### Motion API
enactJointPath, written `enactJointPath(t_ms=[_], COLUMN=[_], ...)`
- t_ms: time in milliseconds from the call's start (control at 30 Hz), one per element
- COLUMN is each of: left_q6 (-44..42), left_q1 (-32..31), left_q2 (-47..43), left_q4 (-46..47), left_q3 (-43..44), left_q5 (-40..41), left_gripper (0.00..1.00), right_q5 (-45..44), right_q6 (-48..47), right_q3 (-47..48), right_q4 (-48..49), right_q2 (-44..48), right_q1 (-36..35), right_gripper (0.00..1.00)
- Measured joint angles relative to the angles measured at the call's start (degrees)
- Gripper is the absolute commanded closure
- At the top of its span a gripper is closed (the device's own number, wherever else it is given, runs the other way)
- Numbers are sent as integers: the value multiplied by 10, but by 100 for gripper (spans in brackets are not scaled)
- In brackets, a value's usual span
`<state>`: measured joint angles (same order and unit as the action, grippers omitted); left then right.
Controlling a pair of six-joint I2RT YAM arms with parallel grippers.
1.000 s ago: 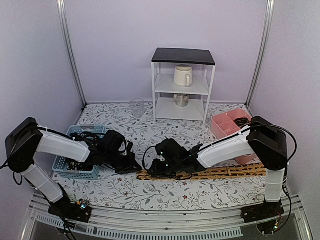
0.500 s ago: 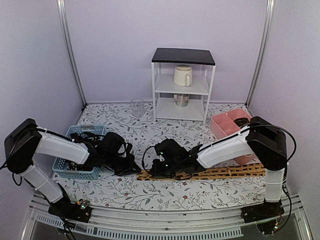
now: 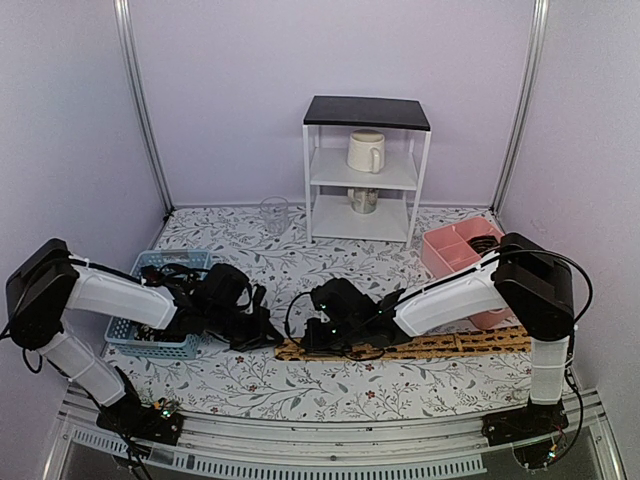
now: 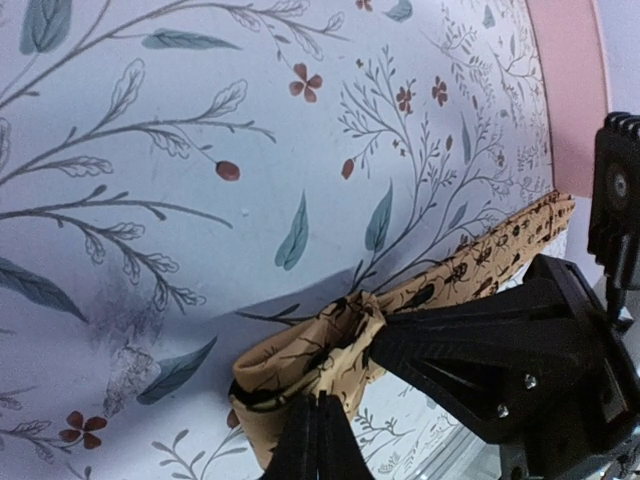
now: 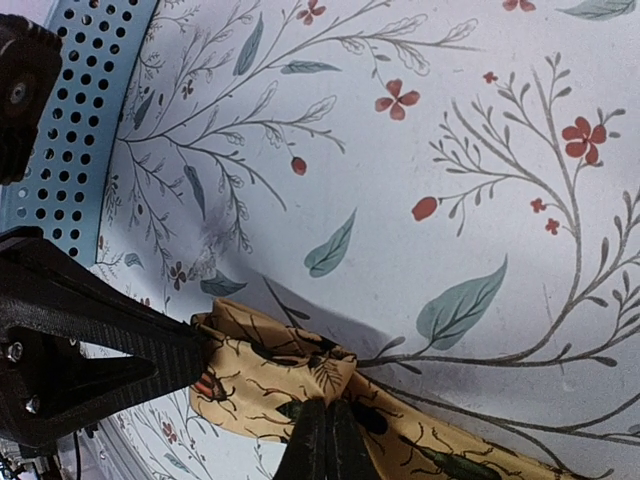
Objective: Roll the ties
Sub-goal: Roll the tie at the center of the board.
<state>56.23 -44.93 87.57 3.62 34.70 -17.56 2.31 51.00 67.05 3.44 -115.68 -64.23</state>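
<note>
Along the near strip of the table [image 3: 330, 395], seen from above, the tan-orange tie [image 3: 450, 345] lies flat with its long axis running left to right. Its loose length reaches to below the pink tray [image 3: 450, 250], and its folded end sits about midway between the arms. The left gripper [image 3: 268, 336] comes in from beside the blue basket [image 3: 150, 345]. The right gripper [image 3: 312, 338] reaches in over the tie's own length. The two are just beside each other at that fold.

From the left wrist, the left gripper [image 4: 318, 425] has its jaws closed thin on the near edge of the tie's [image 4: 300, 360] doubled-over end. The right gripper [image 4: 400, 345] enters from the right, its tip pinching the same bunch.

From the right wrist, the right gripper [image 5: 327, 430] is likewise clamped narrow on the tie [image 5: 270, 375], with the left gripper's tip [image 5: 195, 350] touching the fold from the left.

All the unrolled cloth lies to the right of both claws, so the roll probably has to travel rightward along that axis.
</note>
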Motion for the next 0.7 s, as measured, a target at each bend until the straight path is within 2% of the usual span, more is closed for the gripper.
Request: enactJointPath(t_ms=[700], left_q6=[-7], left_q1=[-6], left_q2=[35], left_q4=[10], left_q3=[0], left_q5=[13], left_gripper=[99], right_q5=[-2], right_q6=[8], right_q3=[-7], right_q4=[-9], right_q2=[0], right_q1=[1], right_gripper=[95])
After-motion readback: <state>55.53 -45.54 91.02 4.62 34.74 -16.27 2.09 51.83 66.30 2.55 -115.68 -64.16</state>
